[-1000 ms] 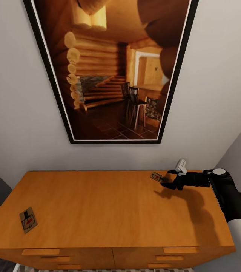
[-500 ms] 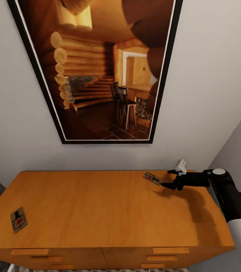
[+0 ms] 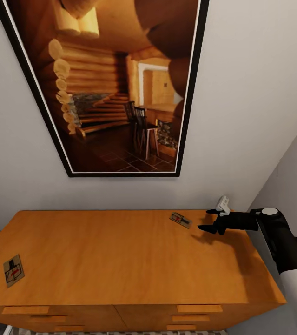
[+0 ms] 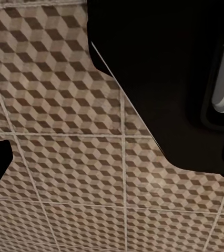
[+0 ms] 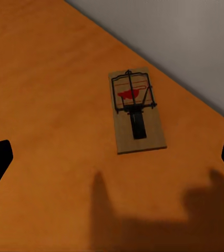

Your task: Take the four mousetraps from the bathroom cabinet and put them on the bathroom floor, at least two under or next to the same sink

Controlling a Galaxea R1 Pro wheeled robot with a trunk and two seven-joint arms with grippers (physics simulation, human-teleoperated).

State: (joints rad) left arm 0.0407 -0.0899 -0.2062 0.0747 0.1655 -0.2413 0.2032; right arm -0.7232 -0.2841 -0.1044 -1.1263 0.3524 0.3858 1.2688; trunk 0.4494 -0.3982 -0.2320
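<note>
With its jaws spread wide and empty, the right gripper (image 3: 207, 220) hovers near the mousetrap (image 3: 181, 219) lying flat at the back of the cabinet (image 3: 120, 260) top, so it should advance squarely and close across the board's narrow sides

**No readable text**

I can read no words, labels, brands or numbers anywhere. The mousetrap (image 5: 136, 111) just ahead of my right end effector (image 3: 209, 220) carries only a red mark, no lettering; the far one (image 3: 13, 270) likewise.
</note>
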